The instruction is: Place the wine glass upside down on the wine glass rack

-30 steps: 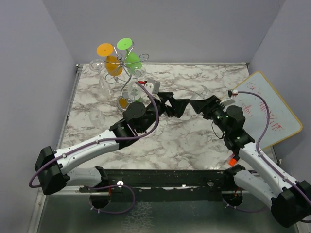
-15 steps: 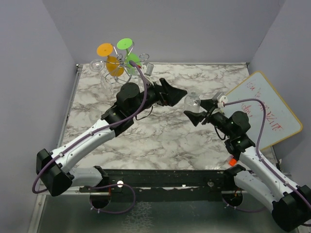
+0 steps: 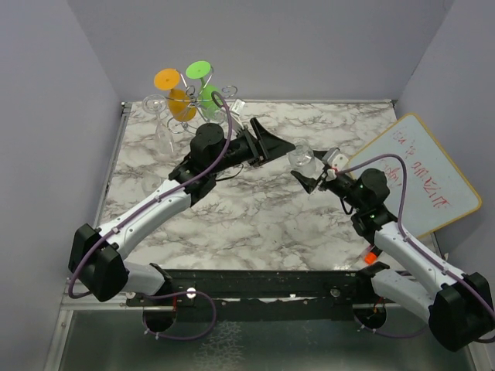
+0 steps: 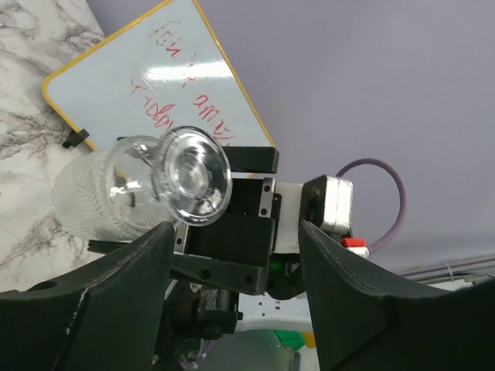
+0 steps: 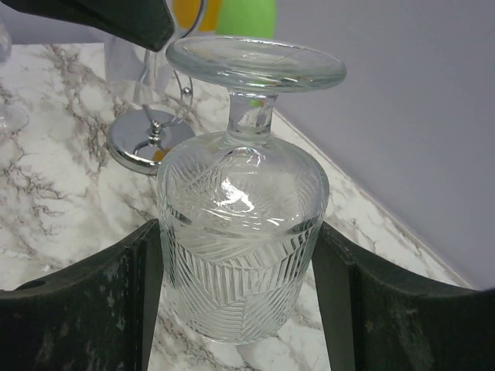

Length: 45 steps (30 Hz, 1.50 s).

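A clear cut-pattern wine glass (image 5: 240, 247) is held by its bowl in my right gripper (image 5: 236, 255), foot pointing up. In the top view the wine glass (image 3: 302, 160) hangs above the table's middle with the right gripper (image 3: 309, 168) shut on it. My left gripper (image 3: 288, 145) reaches in from the left, its tips right beside the glass foot. In the left wrist view the left gripper (image 4: 236, 228) stands open, and the glass foot (image 4: 193, 175) sits just above its left fingertip, not between the jaws. The wine glass rack (image 3: 203, 107) stands at the back left.
The rack carries an orange glass (image 3: 172, 91), a green glass (image 3: 206, 85) and a clear one (image 3: 157, 106). Its shiny round base (image 5: 147, 141) shows behind the held glass. A yellow-rimmed whiteboard (image 3: 418, 179) lies at the table's right edge. Another clear glass (image 3: 152, 184) rests at the left.
The left gripper turned almost in place beside the glass foot, and its jaws narrowed somewhat. The right gripper carried the glass up and a little left toward it.
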Motion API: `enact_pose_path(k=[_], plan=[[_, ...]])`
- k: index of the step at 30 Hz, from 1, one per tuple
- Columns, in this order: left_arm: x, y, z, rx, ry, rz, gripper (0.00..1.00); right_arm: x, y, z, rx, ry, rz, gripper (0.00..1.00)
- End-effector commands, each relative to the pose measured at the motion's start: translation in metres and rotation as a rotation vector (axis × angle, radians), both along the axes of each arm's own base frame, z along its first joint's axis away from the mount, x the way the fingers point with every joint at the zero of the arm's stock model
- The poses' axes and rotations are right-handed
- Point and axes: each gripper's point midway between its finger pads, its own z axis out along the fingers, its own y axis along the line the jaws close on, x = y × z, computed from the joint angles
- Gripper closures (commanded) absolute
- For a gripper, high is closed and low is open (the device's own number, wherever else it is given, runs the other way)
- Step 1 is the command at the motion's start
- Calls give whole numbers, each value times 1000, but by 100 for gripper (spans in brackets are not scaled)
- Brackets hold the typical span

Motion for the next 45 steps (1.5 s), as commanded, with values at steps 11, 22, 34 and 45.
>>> enact_pose_path(k=[11,22,34,45], plan=[[16,1,31,-115,81,40,39,-26,11,82,133,-256,128,77],[-4,-8,32,-114,121,-99,71,-29,18,81,121,-248,175,78],[-17,-9,27,-85,96,-169,100,-24,19,78,137,-213,171,71],[-20,4,76,-207,112,-148,100,-28,20,61,109,-140,186,36]])
